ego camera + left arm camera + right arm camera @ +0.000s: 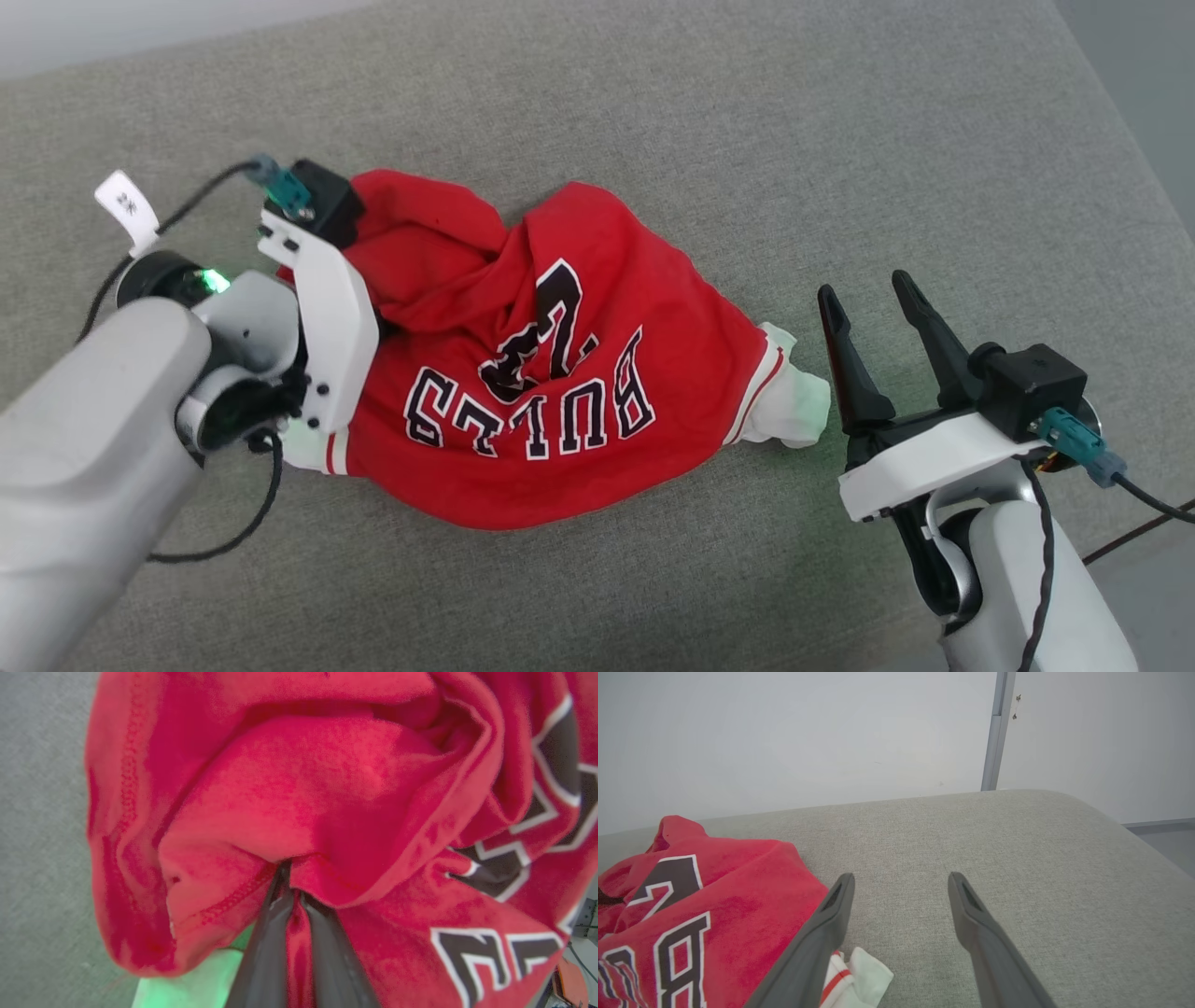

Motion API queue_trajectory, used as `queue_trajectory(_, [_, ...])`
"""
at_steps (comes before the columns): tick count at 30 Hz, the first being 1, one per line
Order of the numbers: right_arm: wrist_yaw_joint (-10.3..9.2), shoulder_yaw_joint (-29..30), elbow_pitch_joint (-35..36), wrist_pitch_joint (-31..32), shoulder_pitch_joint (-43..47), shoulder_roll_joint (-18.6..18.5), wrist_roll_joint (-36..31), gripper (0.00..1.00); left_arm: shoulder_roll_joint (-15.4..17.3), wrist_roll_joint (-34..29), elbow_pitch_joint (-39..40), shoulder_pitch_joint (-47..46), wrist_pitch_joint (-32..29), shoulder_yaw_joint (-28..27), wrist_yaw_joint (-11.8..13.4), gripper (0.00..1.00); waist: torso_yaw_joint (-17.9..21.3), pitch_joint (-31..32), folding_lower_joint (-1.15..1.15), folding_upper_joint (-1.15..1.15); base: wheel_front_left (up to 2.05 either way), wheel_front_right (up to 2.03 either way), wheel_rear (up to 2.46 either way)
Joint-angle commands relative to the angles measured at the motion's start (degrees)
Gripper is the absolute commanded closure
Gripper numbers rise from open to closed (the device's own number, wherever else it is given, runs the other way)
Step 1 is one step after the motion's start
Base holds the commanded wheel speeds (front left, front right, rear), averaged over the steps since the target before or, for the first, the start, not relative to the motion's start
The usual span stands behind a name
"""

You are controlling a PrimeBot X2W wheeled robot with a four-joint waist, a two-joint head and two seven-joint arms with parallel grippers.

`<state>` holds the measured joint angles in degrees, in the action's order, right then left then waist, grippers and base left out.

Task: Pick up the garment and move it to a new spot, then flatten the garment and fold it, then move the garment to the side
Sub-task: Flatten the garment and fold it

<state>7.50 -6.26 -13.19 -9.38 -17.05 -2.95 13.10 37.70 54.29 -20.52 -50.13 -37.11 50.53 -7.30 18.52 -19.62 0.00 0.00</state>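
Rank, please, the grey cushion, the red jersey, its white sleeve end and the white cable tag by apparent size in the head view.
1. grey cushion
2. red Bulls jersey
3. white sleeve end
4. white cable tag

Right gripper (900, 877): dark fingers rising from 6 o'clock, spread wide over bare cushion.
Garment (714, 914): crumpled red heap at 8 o'clock, black white-outlined lettering up.
Sleeve (868, 977): white, red-striped trim, at 6 o'clock, partly behind one finger.
Cushion (1017, 858): grey fabric, centre to 4 o'clock.
Wall (784, 742): pale, 12 o'clock.
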Motion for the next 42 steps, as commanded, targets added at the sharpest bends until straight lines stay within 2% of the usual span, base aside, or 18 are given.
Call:
queue_trajectory(1, [-0.02,-0.18,-0.39,-0.62,-0.37,0.07,0.58,0.0,-0.09,1.23,-0.32,-1.21,0.31,0.22,-0.14,1.0,0.29,-0.42,0.0,0.0,0.0,0.0,0.0])
queue_trajectory(9, [-0.02,0.51,-1.82,-2.16,-1.15,0.07,1.28,0.0,0.87,2.1,-1.72,-9.36,3.47,-1.34,-0.13,1.0,0.01,-1.66,0.0,0.0,0.0,0.0,0.0])
queue_trajectory(16, [-0.02,-1.53,-2.3,-2.93,-2.8,0.07,2.4,0.0,0.76,-1.71,-4.17,-16.72,9.5,-1.57,-0.13,1.0,1.97,-4.01,0.0,0.0,0.0,0.0,0.0])
queue_trajectory(22, [-0.02,-3.64,-2.93,-3.93,-4.07,0.07,3.81,0.0,0.55,-7.15,-10.15,-20.91,16.95,0.33,-0.13,1.0,3.97,-6.5,0.0,0.0,0.0,0.0,0.0])
queue_trajectory(24, [-0.02,-3.99,-3.26,-4.16,-4.37,0.07,4.09,0.0,0.12,-6.97,-12.78,-20.74,17.55,1.48,-0.13,1.0,4.18,-6.99,0.0,0.0,0.0,0.0,0.0])
queue_trajectory(26, [-0.02,-4.3,-3.52,-4.52,-4.81,0.08,4.43,0.0,-0.28,-6.38,-14.59,-20.3,17.35,3.04,-0.13,0.91,4.24,-7.34,0.0,0.0,0.0,0.0,0.0])
queue_trajectory(27, [-0.02,-4.5,-3.72,-4.52,-5.0,0.07,4.5,0.0,-0.45,-5.39,-15.6,-19.98,16.8,3.63,-0.13,0.64,4.19,-7.44,0.0,0.0,0.0,0.0,0.0])
queue_trajectory(28, [-0.02,-4.69,-3.96,-4.57,-5.04,0.07,4.54,0.0,-0.45,-5.17,-16.17,-20.1,16.49,4.07,-0.13,0.42,4.05,-7.48,0.0,0.0,0.0,0.0,0.0])
queue_trajectory(29, [-0.02,-4.8,-4.18,-4.69,-4.99,0.08,4.49,0.0,-0.54,-4.54,-16.39,-20.34,16.23,4.62,-0.13,0.02,3.79,-7.47,0.0,0.0,0.0,0.0,0.0])
queue_trajectory(33, [-0.02,-4.33,-4.91,-4.89,-5.2,0.03,3.38,0.0,-0.42,-0.31,-15.51,-20.17,14.75,6.16,-0.13,0.0,2.15,-6.61,0.0,0.0,0.0,0.0,0.0])
queue_trajectory(42, [-0.02,-0.83,-4.99,-4.19,-3.43,0.06,0.69,0.0,2.32,6.88,-10.48,-18.54,10.22,8.69,-0.13,0.0,-2.36,-2.39,0.0,0.0,0.0,0.0,0.0])
